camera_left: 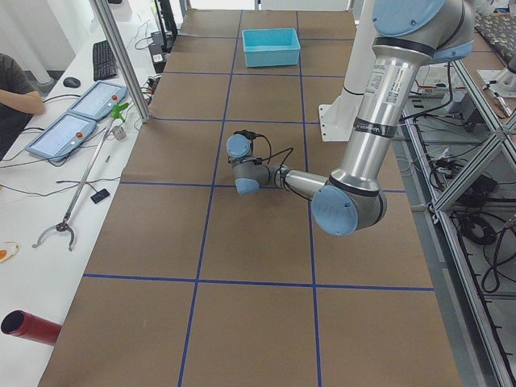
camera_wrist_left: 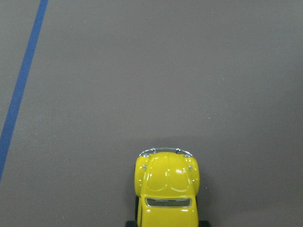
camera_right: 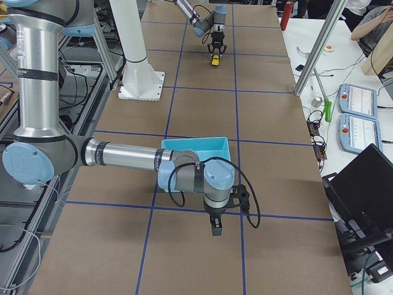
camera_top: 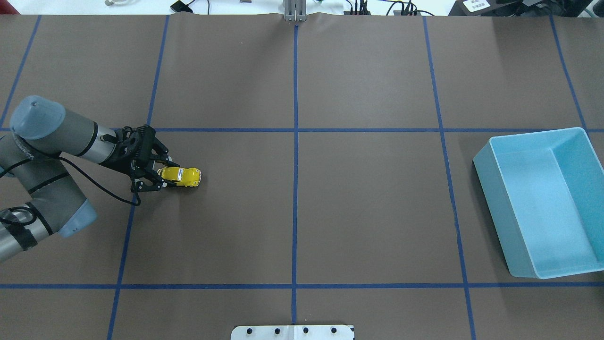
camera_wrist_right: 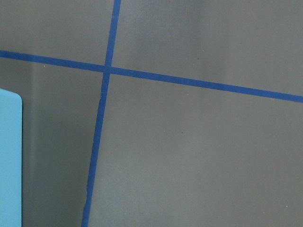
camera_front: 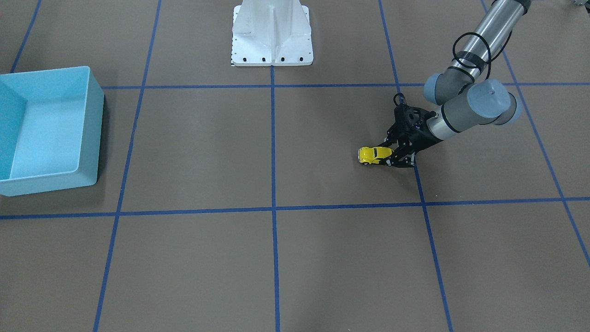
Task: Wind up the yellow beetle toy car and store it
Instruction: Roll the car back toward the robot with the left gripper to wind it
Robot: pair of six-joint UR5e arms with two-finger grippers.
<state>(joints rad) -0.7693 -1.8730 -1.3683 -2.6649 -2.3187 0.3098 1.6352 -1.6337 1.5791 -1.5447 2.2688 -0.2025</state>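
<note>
The yellow beetle toy car (camera_top: pixel 183 175) sits on the brown table on my left side, its nose pointing toward the table's middle. My left gripper (camera_top: pixel 162 175) lies low at the car's rear, its fingers closed against both sides of it. The same grip shows in the front-facing view, gripper (camera_front: pixel 391 156) behind car (camera_front: pixel 371 154). The left wrist view shows the car's hood (camera_wrist_left: pixel 167 182) at the bottom centre. My right gripper (camera_right: pixel 217 232) shows only in the exterior right view, near the light blue bin (camera_right: pixel 196 147); I cannot tell whether it is open or shut.
The light blue bin (camera_top: pixel 490 212) stands empty at the far right of the table, but at the far left in the front-facing view (camera_front: pixel 90 133). Its corner shows in the right wrist view (camera_wrist_right: pixel 9 156). The white robot base (camera_front: pixel 272 32) stands at the table's edge. Blue tape lines grid the table.
</note>
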